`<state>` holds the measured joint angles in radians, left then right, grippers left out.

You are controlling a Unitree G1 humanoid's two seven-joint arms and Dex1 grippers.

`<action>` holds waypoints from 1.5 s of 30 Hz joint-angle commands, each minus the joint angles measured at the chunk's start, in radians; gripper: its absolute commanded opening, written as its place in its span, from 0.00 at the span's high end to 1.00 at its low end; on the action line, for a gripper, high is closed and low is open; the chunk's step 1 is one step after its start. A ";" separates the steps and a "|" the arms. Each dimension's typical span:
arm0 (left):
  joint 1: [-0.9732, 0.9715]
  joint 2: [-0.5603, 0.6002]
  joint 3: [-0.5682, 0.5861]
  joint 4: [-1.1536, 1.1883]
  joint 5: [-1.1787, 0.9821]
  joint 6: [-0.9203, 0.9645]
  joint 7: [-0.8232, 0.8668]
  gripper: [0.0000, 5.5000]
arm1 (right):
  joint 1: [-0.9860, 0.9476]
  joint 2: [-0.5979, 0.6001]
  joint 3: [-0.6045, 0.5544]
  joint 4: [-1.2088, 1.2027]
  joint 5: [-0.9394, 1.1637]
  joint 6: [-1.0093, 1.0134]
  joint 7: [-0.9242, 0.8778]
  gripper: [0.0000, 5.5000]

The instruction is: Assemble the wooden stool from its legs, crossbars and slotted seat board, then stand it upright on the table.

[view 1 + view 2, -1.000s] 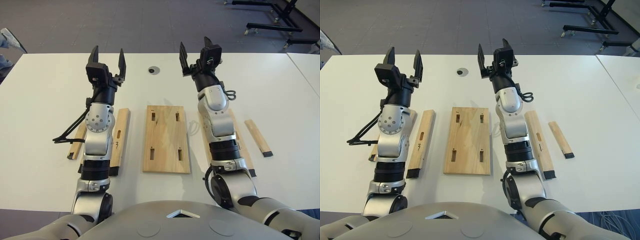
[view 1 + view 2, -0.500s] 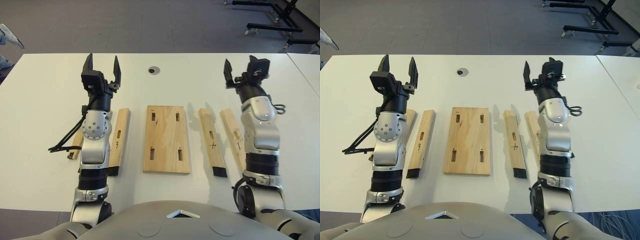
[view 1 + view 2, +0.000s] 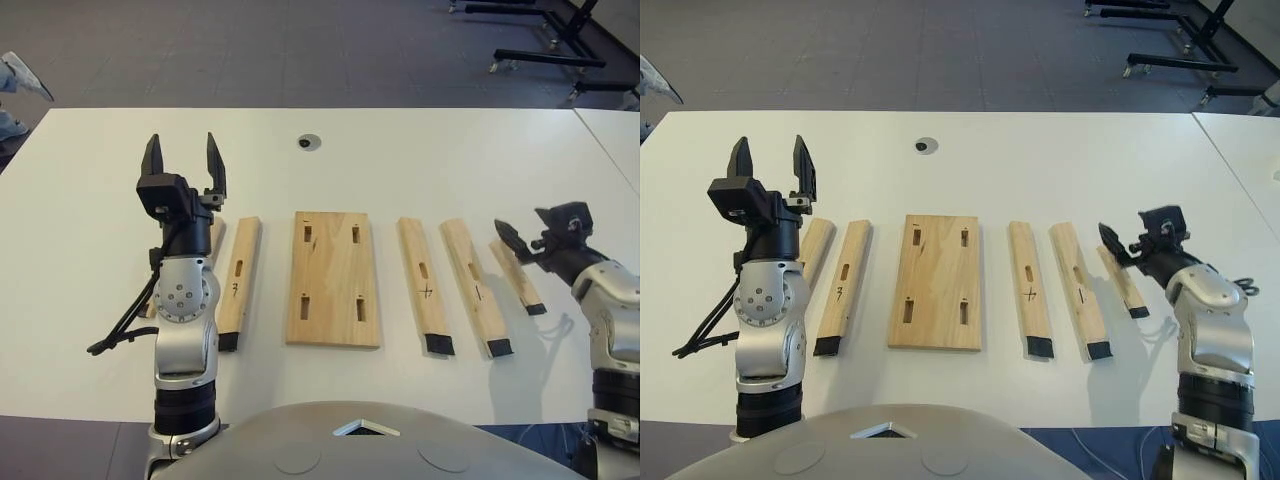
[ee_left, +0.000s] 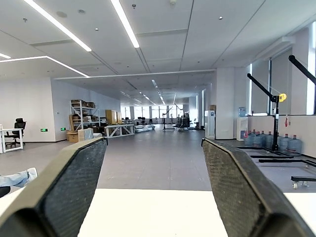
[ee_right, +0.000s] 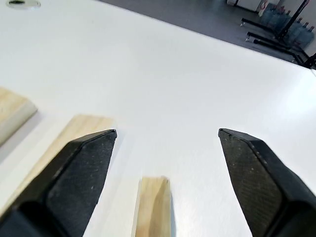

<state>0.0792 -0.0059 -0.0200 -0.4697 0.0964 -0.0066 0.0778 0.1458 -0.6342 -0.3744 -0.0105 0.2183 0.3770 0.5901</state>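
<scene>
Head view: we note slotted seat board [image 3: 333,278] flat at bench [image 3: 420,150] centre. Left leg [image 3: 240,283] just beside it. Inner right leg [image 3: 425,285], outer right leg [image 3: 477,287], then short crossbar [image 3: 518,277] to right. Left claw [image 3: 183,165] raised, fingers spread, empty. Right claw [image 3: 535,237] low over crossbar.

Left wrist view: we see fingers wide apart, room beyond.

Right wrist view: we see claw spread, crossbar end lying between fingers, not gripped.

Head pair overlooks table [image 3: 420,150]; wrists seemingly face forward.
</scene>
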 commanded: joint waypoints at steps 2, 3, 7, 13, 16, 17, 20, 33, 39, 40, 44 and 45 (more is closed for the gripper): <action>0.014 -0.006 -0.026 -0.028 -0.007 -0.004 -0.018 0.36 | 0.070 -0.040 -0.024 0.014 0.007 -0.012 0.043 0.31; 0.015 -0.006 -0.027 -0.029 -0.008 -0.005 -0.020 0.36 | 0.072 -0.039 -0.031 0.027 0.007 -0.007 0.038 0.31; 0.013 -0.006 -0.024 -0.033 -0.011 -0.003 -0.025 0.36 | 0.098 -0.043 -0.025 0.072 0.008 0.023 0.054 0.31; 0.001 -0.003 -0.025 -0.032 -0.012 0.006 -0.036 0.36 | 0.149 -0.029 -0.010 0.121 0.016 0.051 0.061 0.31; -0.005 0.000 -0.020 -0.033 -0.012 0.011 -0.039 0.37 | 0.177 -0.020 0.009 0.105 0.026 0.058 0.075 0.40; -0.006 0.000 -0.020 -0.033 -0.012 0.011 -0.040 0.37 | 0.185 -0.017 0.012 0.098 0.032 0.062 0.078 0.43; -0.011 -0.001 -0.020 -0.033 -0.011 0.015 -0.042 0.37 | 0.211 -0.018 0.018 0.073 0.068 0.119 0.102 0.54; -0.050 0.017 0.036 -0.028 -0.012 0.032 -0.034 0.37 | 0.018 0.106 0.002 0.048 0.223 0.358 -0.069 0.76; -0.163 0.032 0.130 0.019 -0.204 0.108 -0.091 0.37 | -0.379 0.246 0.070 -0.190 0.335 0.375 -0.199 0.76; -0.184 0.036 0.145 0.026 -0.252 0.135 -0.107 0.37 | -0.408 0.265 0.078 -0.220 0.338 0.363 -0.217 0.76; -0.236 0.060 0.188 0.042 -0.366 0.193 -0.146 0.37 | -0.440 0.310 0.108 -0.290 0.316 0.302 -0.273 0.76; -0.244 0.065 0.190 0.046 -0.379 0.203 -0.153 0.37 | -0.442 0.319 0.122 -0.304 0.313 0.290 -0.278 0.76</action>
<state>-0.1440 0.0463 0.1678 -0.4390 -0.2585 0.1693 -0.0625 -0.2801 -0.3326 -0.2731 -0.2830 0.5473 0.6899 0.3248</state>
